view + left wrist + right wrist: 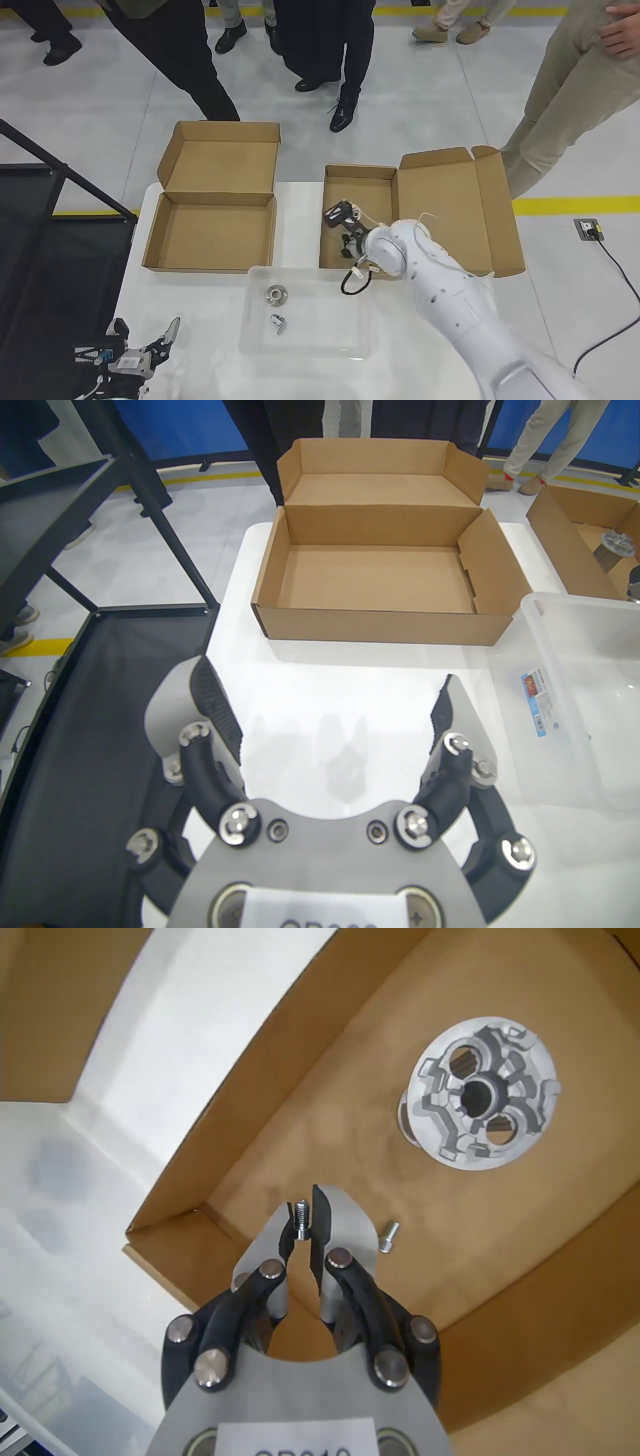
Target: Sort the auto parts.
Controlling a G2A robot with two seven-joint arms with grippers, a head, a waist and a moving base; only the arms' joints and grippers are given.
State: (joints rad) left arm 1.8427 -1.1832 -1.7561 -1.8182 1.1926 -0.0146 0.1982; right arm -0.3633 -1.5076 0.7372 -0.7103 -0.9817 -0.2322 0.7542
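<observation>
In the top view, the left gripper [146, 338] sits at the lower left of the frame, over the white table [200, 320]. Its jaws are wide open, with nothing between them.

Just to its right, in the lower middle, is a clear bin [330, 312]. Inside it lie a round metal part [276, 294] and a small bolt-like part [278, 322], close together but not touching.

Farther up, at the middle left, stands a brown box [210, 235] with its lid flapped back. At the middle right stands a second brown box [365, 195], its lid folded out to the right.

The right gripper [302, 1210] is over this second box, by the corner nearest the bin. Its jaws pinch a small silver bolt [301, 1220]. On the box floor below lie another bolt [389, 1236] and, farther off, a round grey toothed part [482, 1100].
</observation>
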